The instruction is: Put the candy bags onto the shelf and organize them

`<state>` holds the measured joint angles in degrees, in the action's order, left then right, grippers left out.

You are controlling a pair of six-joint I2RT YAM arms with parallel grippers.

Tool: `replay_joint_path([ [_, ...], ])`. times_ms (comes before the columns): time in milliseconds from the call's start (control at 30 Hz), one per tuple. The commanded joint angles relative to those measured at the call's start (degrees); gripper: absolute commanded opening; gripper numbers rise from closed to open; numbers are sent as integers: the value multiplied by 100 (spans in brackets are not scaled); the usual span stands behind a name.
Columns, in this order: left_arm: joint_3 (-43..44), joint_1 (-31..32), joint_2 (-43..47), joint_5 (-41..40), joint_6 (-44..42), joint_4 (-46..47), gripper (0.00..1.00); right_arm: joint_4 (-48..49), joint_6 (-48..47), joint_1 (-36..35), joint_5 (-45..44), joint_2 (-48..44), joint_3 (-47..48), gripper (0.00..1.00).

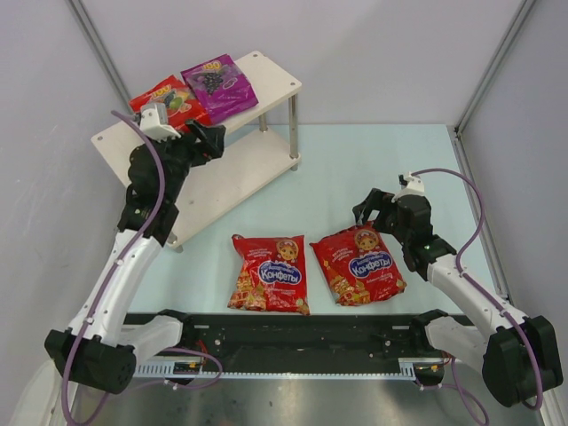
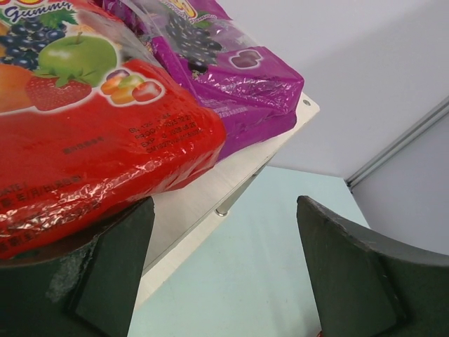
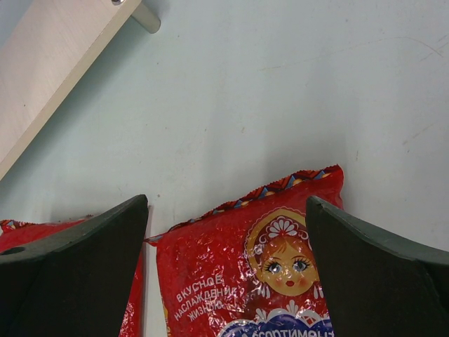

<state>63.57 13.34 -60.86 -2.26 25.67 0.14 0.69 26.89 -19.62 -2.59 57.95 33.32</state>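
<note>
The pale wooden two-tier shelf [image 1: 266, 73] stands at the back left. On its top board lie the red fruit-print bag [image 1: 176, 100] and the purple grape bag [image 1: 218, 86], side by side; both also show in the left wrist view, red [image 2: 91, 140] and purple [image 2: 238, 91]. My left gripper [image 1: 211, 140] is open and empty at the top board's front edge, just below the red fruit bag. Two red bags with blue oval logos lie flat on the table: left one [image 1: 269, 272], right one [image 1: 360, 264]. My right gripper [image 1: 371, 216] is open and empty, above the right bag's far edge [image 3: 259, 267].
The table is light blue-green, ringed by grey walls. The shelf's lower board [image 1: 232, 173] lies under the left arm. A black rail [image 1: 284, 333] with the arm bases runs along the near edge. A shelf leg foot [image 3: 146, 17] shows in the right wrist view.
</note>
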Motion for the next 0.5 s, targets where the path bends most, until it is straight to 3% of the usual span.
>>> replay_joint_path([
  [0,156,-42,-242,103,105,179,88,54,-88,37,-119,-12,-1,98],
  [467,481,-42,-883,577,34,469,85,37,-97,37,-163,23,-10,98],
])
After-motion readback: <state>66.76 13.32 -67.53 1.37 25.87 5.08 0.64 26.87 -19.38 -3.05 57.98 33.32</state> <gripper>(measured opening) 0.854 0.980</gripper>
